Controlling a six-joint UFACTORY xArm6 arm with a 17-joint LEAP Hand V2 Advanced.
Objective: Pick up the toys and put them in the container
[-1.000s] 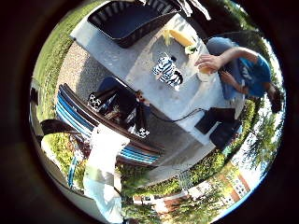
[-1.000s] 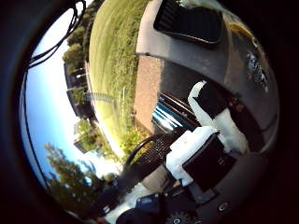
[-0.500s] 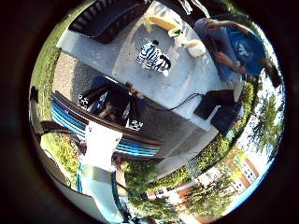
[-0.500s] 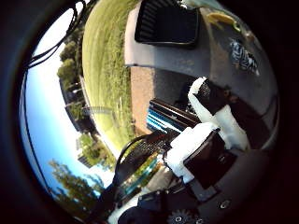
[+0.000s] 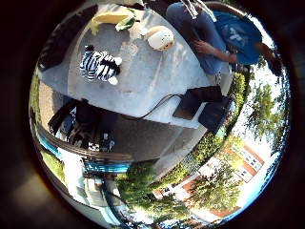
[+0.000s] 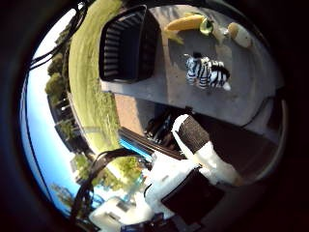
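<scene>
Grey table (image 6: 169,87), zebra toy (image 6: 207,72) apart from bin (image 6: 125,46)

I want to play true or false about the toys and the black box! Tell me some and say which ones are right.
1. The zebra toy lies on the grey table. True.
2. The yellow toy is inside the black container. False: it lies on the table, beside the container.
3. The hand is holding the zebra toy. False: the hand is well away from it and holds nothing.
4. The black container has no toys in it. True.
5. A round cream toy lies on the table. True.
</scene>
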